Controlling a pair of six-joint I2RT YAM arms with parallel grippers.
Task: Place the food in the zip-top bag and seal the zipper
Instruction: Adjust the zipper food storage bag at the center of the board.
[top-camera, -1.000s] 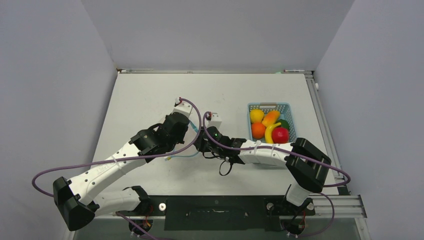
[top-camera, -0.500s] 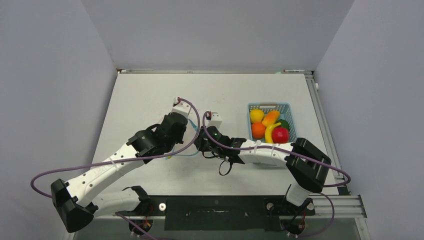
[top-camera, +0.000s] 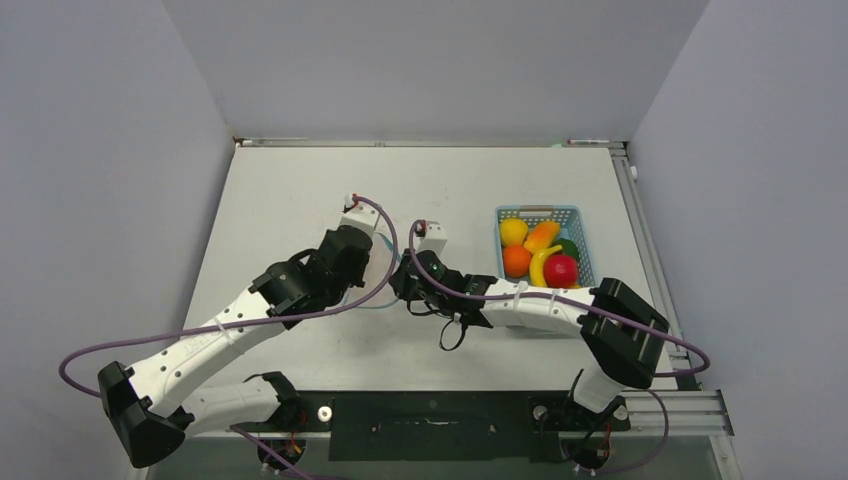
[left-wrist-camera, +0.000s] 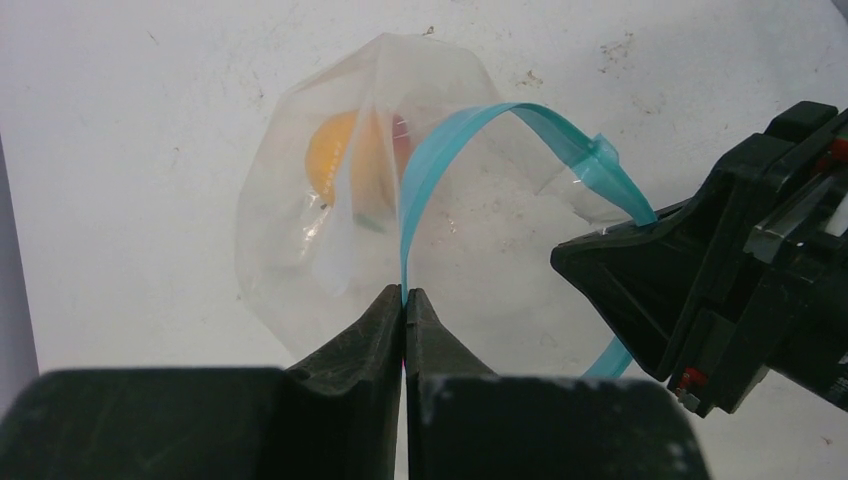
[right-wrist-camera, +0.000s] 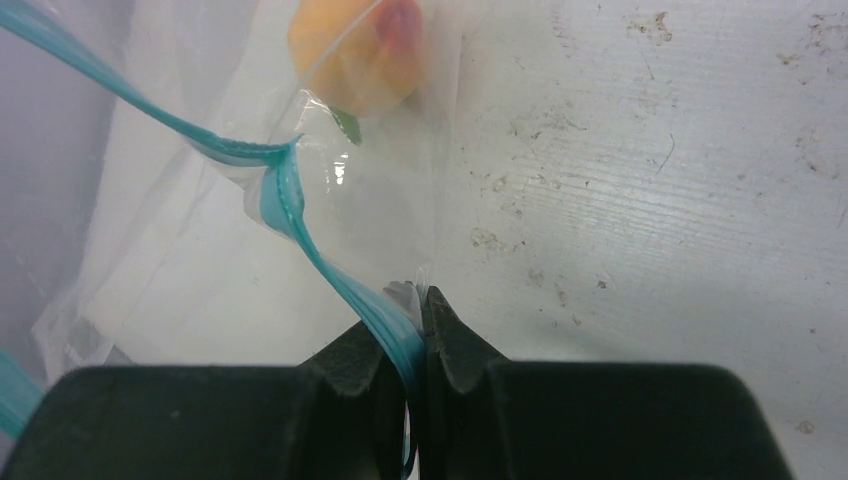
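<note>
Bag (left-wrist-camera: 285, 235), clear crinkly film, orange fruit (left-wrist-camera: 340, 155) inside, left tool (left-wrist-camera: 403, 298) and right tool (right-wrist-camera: 418, 300) pinching teal zipper (left-wrist-camera: 470, 120).

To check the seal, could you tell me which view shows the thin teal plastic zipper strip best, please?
Left wrist: the thin teal plastic zipper strip arcs unobstructed. Right wrist shows a twisted stretch; top external barely shows it.

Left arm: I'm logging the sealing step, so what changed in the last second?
The left hand closed on the zipper, and its arm drew slightly left. The right hand kept its pinch on the zipper; the basket of fruit stayed put.
</note>
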